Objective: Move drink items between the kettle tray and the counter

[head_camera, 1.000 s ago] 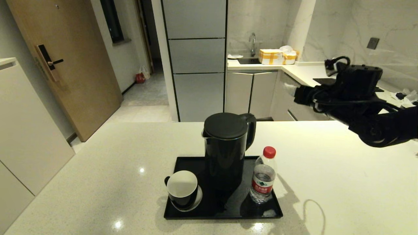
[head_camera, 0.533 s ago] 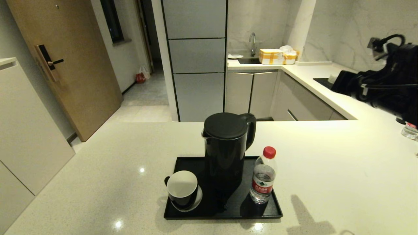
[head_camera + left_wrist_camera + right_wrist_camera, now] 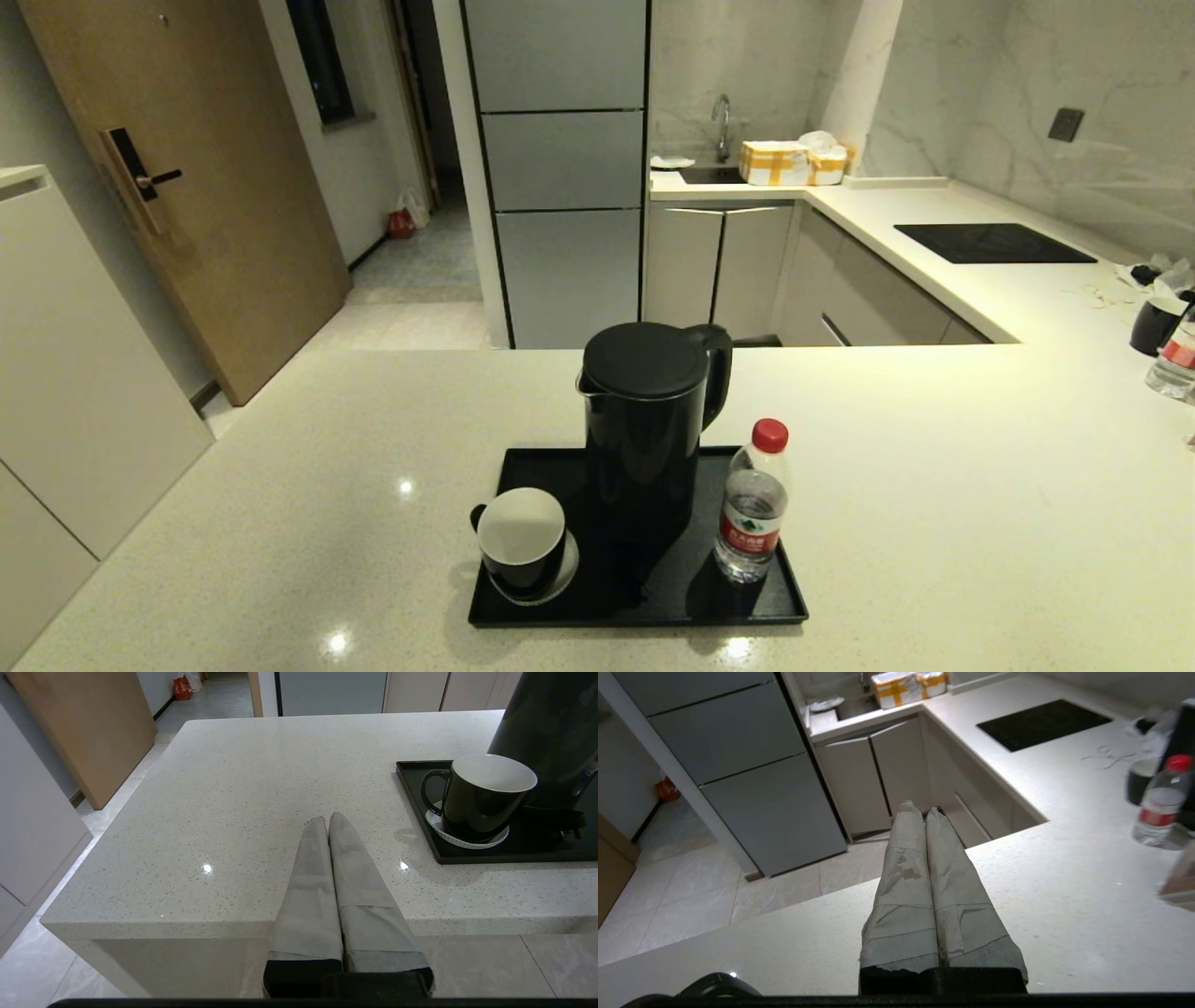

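Now both pincers are closed and empty; the mug on the tray stands nearest the left pincer.

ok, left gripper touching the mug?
Apart. Left wrist view shows the left gripper, fingers shut, with bare counter between it and the mug on the tray.

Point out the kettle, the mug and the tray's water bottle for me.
kettle (image 3: 644, 439), head view, front of the body.
mug (image 3: 520, 534), head view, white interior.
water bottle (image 3: 750, 528), head view, red label.
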Robot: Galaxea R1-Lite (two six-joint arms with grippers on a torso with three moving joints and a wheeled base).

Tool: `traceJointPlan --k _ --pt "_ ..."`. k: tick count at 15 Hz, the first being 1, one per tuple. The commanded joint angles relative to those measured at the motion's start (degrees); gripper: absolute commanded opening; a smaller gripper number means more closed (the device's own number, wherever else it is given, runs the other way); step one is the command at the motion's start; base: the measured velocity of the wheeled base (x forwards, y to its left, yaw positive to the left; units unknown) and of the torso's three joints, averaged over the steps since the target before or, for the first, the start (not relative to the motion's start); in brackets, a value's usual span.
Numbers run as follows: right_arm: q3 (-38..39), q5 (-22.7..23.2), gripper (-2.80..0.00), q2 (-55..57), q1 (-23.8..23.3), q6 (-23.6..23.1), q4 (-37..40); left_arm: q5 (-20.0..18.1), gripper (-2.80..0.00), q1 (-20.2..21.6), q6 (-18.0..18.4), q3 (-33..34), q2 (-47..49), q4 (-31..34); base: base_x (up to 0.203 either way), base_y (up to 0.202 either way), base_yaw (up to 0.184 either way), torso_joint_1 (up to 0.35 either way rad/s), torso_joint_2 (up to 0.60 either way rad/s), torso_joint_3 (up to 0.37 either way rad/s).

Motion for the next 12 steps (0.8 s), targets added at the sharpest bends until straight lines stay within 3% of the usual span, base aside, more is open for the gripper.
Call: traceJointPlan --k 1,5,9,12 --pt "0.66 -0.65 -2.80 -12.45 -0.19 -0.49 5.60 0.00 -2.80 0.01 0.03 0.01 -0.09 0.08 0.000 0.000 0.000 0.000 0.00 0.000" --pt "14.83 -1.23 -2.80 -32.85 -0.23 -3.09 12.00 0.00 -2.80 0.01 0.03 0.01 0.00 0.00 0.000 0.000 0.000 0.000 0.00 0.000" --pt "35.21 0.04 -2.80 -53.16 0.09 -9.97 13.80 0.00 -2.80 0.01 0.03 0.01 -0.09 0.00 0.000 0.000 0.000 0.000 0.00 0.000" --pt "37.21 0.97 -2.80 -54.75 0.31 -12.11 13.30 0.00 -2.80 0.01 0.03 0.01 -0.09 0.00 0.000 0.000 0.000 0.000 0.00 0.000"
